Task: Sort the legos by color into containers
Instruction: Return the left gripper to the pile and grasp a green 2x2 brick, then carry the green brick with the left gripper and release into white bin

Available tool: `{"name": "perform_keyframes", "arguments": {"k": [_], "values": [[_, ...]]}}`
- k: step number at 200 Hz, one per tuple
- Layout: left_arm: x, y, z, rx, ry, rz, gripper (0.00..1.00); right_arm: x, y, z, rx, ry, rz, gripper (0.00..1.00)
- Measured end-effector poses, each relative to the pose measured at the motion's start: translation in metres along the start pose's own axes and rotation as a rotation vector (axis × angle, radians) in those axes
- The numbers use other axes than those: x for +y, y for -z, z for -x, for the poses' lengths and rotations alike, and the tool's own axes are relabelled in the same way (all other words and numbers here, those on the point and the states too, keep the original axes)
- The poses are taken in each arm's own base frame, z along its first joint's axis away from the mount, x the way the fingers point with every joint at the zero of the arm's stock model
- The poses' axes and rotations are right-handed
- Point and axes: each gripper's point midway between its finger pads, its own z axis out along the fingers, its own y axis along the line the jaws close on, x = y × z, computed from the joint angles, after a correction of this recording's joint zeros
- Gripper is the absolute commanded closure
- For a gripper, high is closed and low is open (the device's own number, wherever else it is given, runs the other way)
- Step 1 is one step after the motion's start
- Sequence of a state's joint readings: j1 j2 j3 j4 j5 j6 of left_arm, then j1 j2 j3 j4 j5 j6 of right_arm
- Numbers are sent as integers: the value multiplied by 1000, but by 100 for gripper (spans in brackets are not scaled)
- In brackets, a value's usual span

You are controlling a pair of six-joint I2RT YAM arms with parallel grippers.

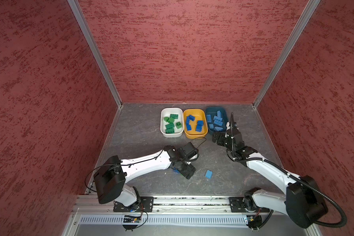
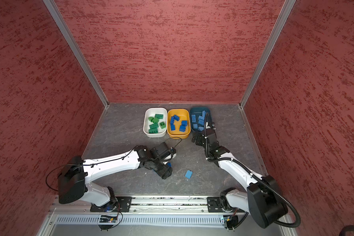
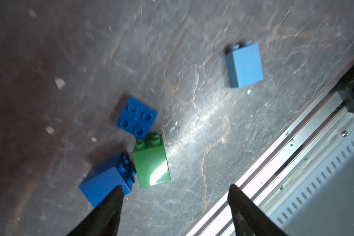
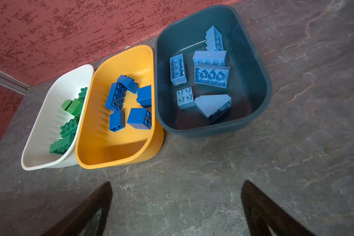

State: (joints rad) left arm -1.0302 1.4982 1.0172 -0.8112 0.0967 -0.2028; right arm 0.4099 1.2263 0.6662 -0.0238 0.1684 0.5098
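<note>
Left wrist view: the left gripper (image 3: 176,187) stands spread, gripping nothing (one finger (image 3: 110,210) overlaps a dark blue brick (image 3: 102,181)).

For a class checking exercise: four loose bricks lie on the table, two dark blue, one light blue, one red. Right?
No: the fourth is a green brick, not red; the left wrist view shows it. The rest stands.
</note>
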Motion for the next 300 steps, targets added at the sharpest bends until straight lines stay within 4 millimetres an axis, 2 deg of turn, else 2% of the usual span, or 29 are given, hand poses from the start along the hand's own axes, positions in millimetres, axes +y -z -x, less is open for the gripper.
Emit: {"name": "perform_keyframes", "arguments": {"k": [22, 49, 73, 127, 144, 164, 201, 264, 283, 300], "values": [[5, -7, -15, 43, 4, 28, 36, 1, -4, -1, 5, -7, 1, 1], [11, -15, -19, 61, 15, 57, 41, 1, -6, -3, 13, -14, 0, 1], [16, -26, -21, 80, 20, 78, 41, 1, -6, -2, 12, -16, 1, 1], [18, -42, -17, 102, 22, 99, 44, 1, -6, -2, 11, -17, 1, 1], [16, -41, -10, 86, 10, 106, 50, 1, -6, -2, 11, -18, 1, 1], [19, -43, -4, 78, 1, 135, 52, 1, -6, -2, 11, -20, 1, 1], [29, -61, -9, 129, -1, 191, 54, 1, -6, -2, 12, -20, 1, 1], [28, -62, 1, 113, -9, 209, 67, 4, -5, -4, 23, -7, 19, 1], [30, -60, 4, 90, 5, 214, 68, 13, -5, -7, 43, 23, 71, 1], [33, -48, 11, 48, 33, 205, 69, 27, -3, -10, 61, 62, 148, 1]]}}
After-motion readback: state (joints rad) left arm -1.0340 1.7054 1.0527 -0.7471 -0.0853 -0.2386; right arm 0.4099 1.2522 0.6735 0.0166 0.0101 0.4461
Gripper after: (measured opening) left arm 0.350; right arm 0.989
